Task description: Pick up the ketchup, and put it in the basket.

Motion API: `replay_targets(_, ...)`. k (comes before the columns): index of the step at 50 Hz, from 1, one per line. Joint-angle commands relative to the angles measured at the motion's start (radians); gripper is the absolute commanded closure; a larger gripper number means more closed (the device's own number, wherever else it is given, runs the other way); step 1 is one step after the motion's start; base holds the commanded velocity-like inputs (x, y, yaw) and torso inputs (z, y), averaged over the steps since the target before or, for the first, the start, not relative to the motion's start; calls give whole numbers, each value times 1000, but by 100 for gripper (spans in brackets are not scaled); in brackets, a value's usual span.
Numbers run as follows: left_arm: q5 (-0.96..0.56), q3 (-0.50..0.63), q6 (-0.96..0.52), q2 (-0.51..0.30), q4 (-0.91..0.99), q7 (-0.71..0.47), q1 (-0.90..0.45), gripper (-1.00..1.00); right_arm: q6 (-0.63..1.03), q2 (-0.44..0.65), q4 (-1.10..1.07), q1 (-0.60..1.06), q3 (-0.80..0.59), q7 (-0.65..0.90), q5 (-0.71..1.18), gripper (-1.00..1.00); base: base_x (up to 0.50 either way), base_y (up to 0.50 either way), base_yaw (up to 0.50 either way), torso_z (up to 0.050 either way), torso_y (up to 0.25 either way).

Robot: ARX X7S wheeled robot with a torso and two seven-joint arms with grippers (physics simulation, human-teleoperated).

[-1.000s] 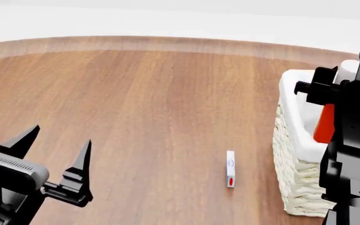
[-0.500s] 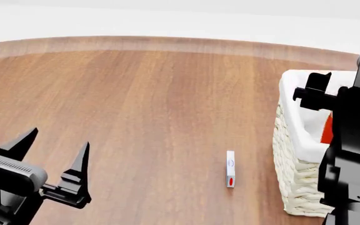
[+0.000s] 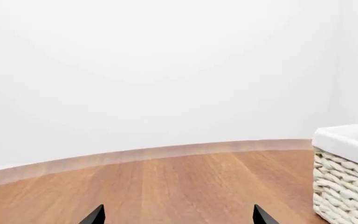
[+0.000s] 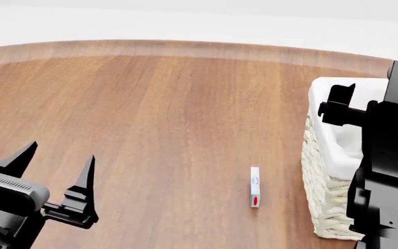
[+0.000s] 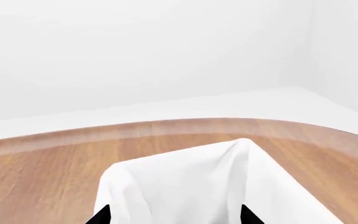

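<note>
Hand (image 3: 177, 217) fingertips apart over table (image 3: 166, 186); basket (image 3: 347, 172) beside

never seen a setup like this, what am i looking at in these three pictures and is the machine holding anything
These are simulator renders of a two-armed wheeled robot at a round wooden table. One picture looks down from a camera on its head; the other two come from cameras near each arm's end effector.

In the head view, the left end effector shows as two black pointed fingers, spread open and empty. The right arm is the big black shape over the large cream-white woven wicker basket, which has a white cloth liner. Its end effector is partly in view there; the right wrist view shows two black tips apart above the white liner, with nothing visible between them.

A small white box with a red spot lies on the table, apart from the basket. The left wrist view shows the table edge, a white wall and one corner of the basket. No ketchup bottle is visible in any picture.
</note>
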Motion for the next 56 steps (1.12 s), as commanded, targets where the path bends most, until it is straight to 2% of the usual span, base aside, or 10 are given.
replay_targets(1, 8, -18, 1, 3, 12, -44, -1, -100, -71, -17, 0, -19, -6, -26, 1, -100, 0, 0, 0, 0, 0)
replay_targets(9, 16, -32, -10, 11, 43, -97, -4, -100, -170, -25, -48, -71, 14, 14, 15, -100, 0, 0, 0, 0, 0)
replay_targets(13, 27, -45, -2, 21, 50, -132, -3, -100, 35, -54, -486, -262, 35, 29, 39, -100, 0, 0, 0, 0, 0)
replay_targets(18, 48, -53, 15, 32, 69, -170, 4, -100, 118, -86, -792, -414, 31, 38, 43, -100, 0, 0, 0, 0, 0)
replay_targets(35, 165, -49, 101, 31, 193, -268, 85, -100, 244, -151, -1446, -732, -18, 52, 57, -100, 0, 0, 0, 0, 0)
replay_targets(51, 152, -56, 146, 30, 208, -268, 128, -100, 291, -167, -1961, -1011, -87, 83, 43, -100, 0, 0, 0, 0, 0)
replay_targets(56, 143, -68, 151, 23, 230, -280, 149, -100, 278, -162, -2050, -1074, -126, 100, 8, -100, 0, 0, 0, 0, 0)
